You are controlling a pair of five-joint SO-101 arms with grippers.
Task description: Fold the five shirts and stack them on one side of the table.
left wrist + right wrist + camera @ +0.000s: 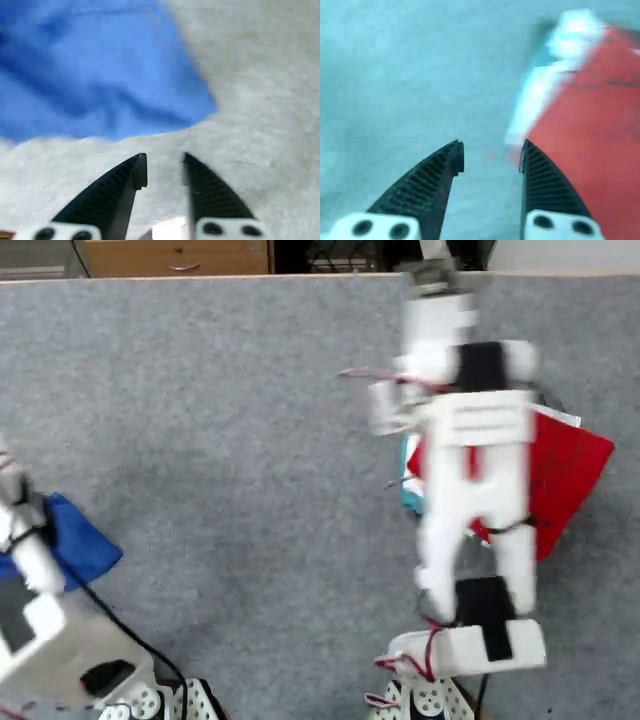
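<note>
Beside the left tool [164,167] and right tool [492,152], both released, lie a rumpled blue shirt [100,70] and red shirt [592,145].

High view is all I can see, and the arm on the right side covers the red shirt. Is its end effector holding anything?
Observer: No. The right end effector is open and empty over bare table, and the red shirt lies just to one side of it.
Operator: And the left one, down by the blue shirt?
Observer: The left end effector is open too. The blue shirt lies just ahead of its tips, not between them.
</note>
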